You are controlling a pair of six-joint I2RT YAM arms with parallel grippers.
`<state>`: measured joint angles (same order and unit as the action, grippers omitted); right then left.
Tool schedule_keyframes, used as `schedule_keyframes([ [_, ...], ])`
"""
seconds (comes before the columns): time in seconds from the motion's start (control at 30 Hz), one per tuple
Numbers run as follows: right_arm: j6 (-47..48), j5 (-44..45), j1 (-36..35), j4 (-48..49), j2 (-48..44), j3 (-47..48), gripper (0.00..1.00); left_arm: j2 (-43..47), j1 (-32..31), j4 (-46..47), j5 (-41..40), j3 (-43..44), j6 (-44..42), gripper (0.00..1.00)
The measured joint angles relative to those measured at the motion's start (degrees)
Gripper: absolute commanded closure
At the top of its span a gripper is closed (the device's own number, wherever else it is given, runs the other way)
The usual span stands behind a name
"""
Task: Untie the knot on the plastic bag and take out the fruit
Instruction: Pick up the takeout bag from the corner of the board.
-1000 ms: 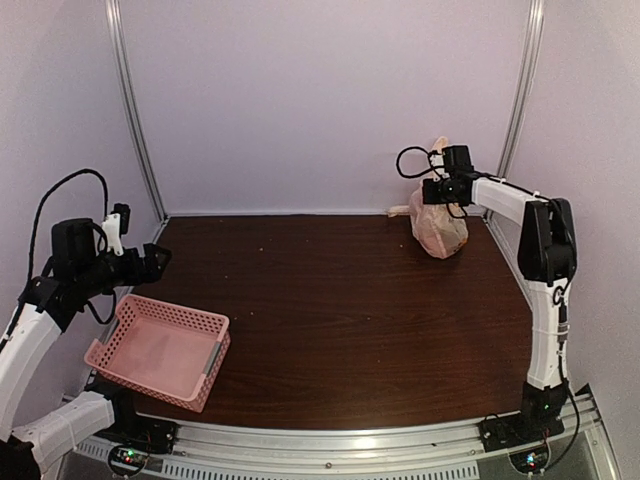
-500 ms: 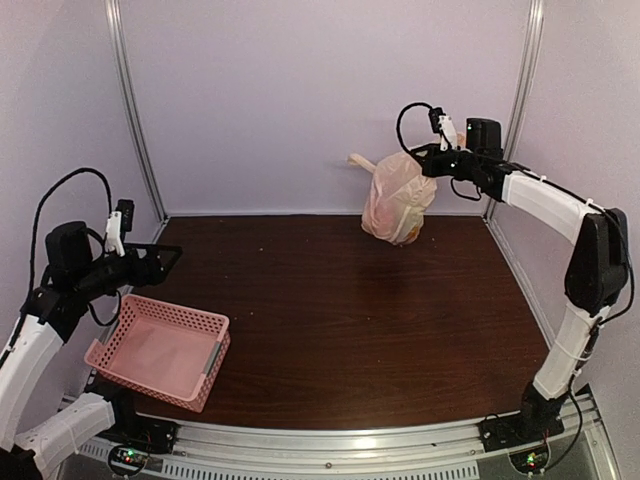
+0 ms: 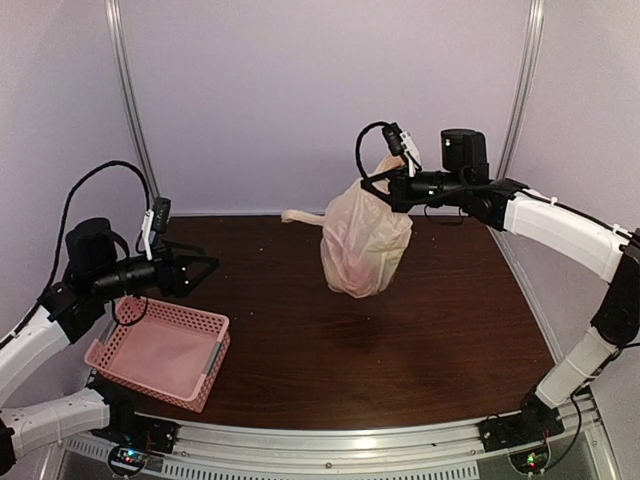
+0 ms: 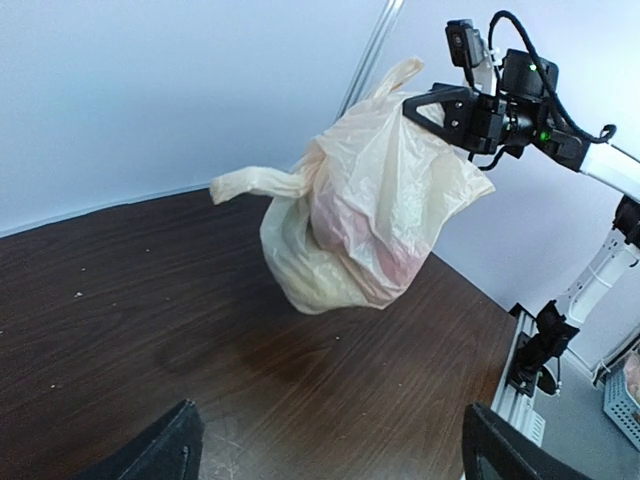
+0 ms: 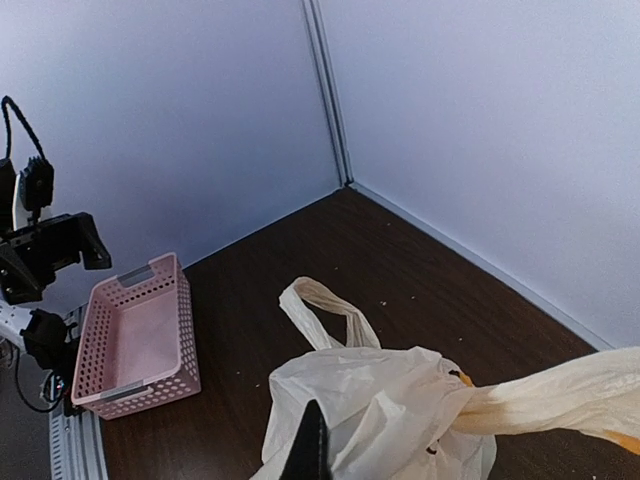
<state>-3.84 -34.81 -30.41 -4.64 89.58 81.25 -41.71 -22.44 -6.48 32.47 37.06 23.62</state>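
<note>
Right gripper (image 3: 388, 186): I am clamping it on the top of the thin, crinkly pale-peach plastic bag (image 3: 365, 245), which is hanging above the dark table (image 3: 270, 340) | left gripper (image 3: 197, 272): I am holding its fingers wide apart | risk: the film could slip or tear under the weight of the fruit (image 4: 362, 245).

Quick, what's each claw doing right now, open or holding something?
Left gripper: open, holding nothing.
Right gripper: shut on the plastic bag, gripping its top.
</note>
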Motion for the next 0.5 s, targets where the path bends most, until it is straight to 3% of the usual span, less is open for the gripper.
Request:
schedule_keyframes([
  [0.5, -0.3, -13.2, -11.8, -5.0, -5.9, -7.9, 1.00, -8.4, -14.6, 13.7, -0.8, -1.3, 5.5, 0.08],
])
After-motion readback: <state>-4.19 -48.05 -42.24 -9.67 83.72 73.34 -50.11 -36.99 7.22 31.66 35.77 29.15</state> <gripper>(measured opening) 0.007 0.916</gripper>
